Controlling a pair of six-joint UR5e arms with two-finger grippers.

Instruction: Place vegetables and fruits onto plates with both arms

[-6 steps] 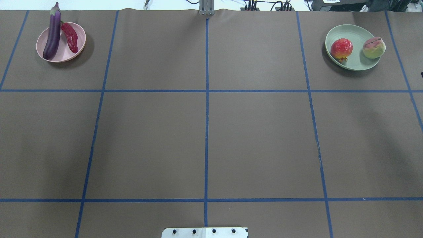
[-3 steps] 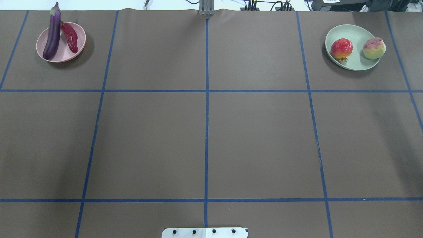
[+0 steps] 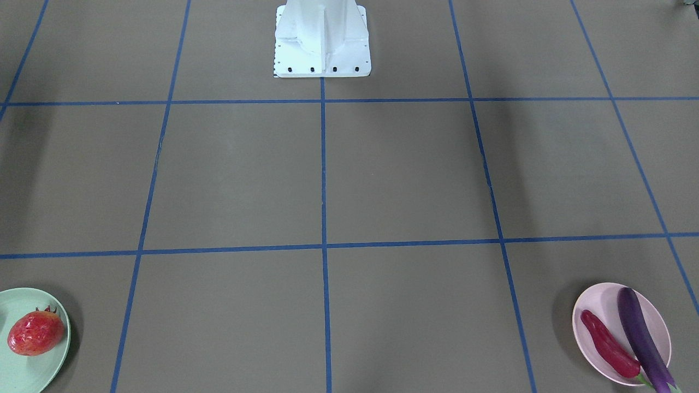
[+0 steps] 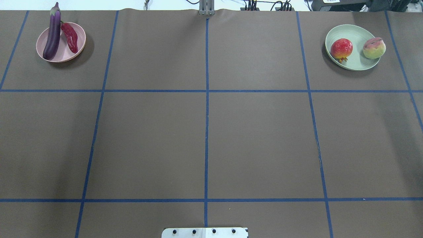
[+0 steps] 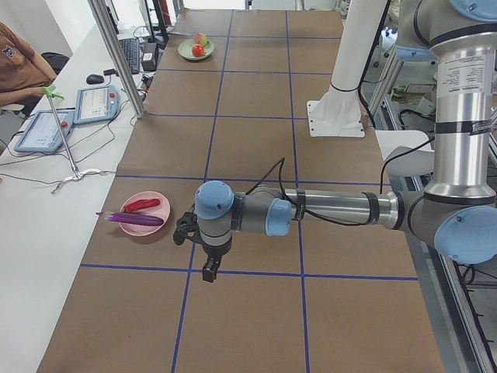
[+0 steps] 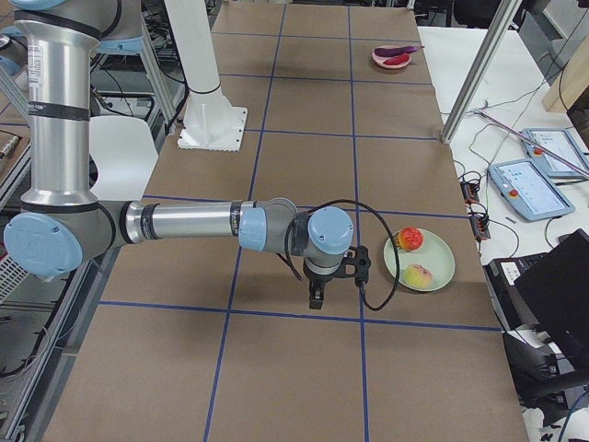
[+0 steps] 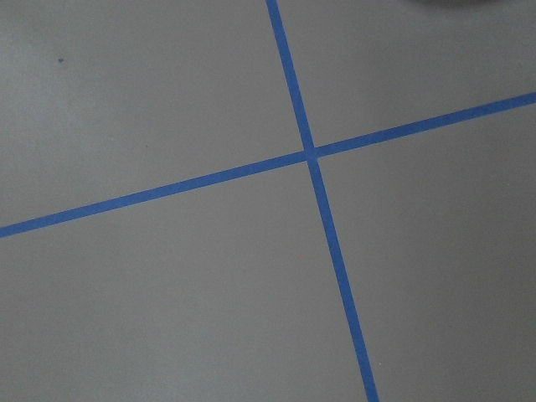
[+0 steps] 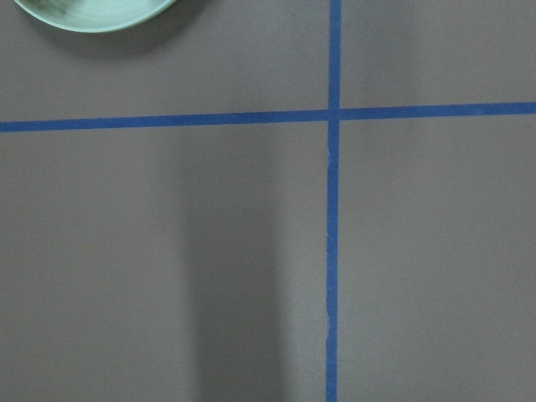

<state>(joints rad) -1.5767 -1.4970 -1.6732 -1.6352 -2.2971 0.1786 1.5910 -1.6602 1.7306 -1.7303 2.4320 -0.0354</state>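
Observation:
The purple eggplant [image 4: 53, 33] and the red chili [image 4: 70, 37] lie side by side on the pink plate [image 4: 61, 57] at the far left. The red bumpy fruit [image 4: 341, 48] and the peach [image 4: 373, 48] sit on the mint plate [image 4: 355, 33] at the far right. My left gripper [image 5: 210, 272] hangs above the table beside the pink plate [image 5: 147, 227], apart from it. My right gripper [image 6: 316, 299] hangs above the table beside the mint plate [image 6: 440, 253]. Both show only in the side views, and both are open.
Blue tape lines [image 4: 206, 99] divide the brown table into a grid. The white base block [image 3: 322, 38] stands at the robot's edge. Tablets [image 5: 93, 105] and cables lie on the white bench past the table's far edge, with a metal post [image 5: 116, 54] there.
The red fruit and the peach have hardly moved on the mint plate. A dark sliver at the right edge of the overhead view has gone.

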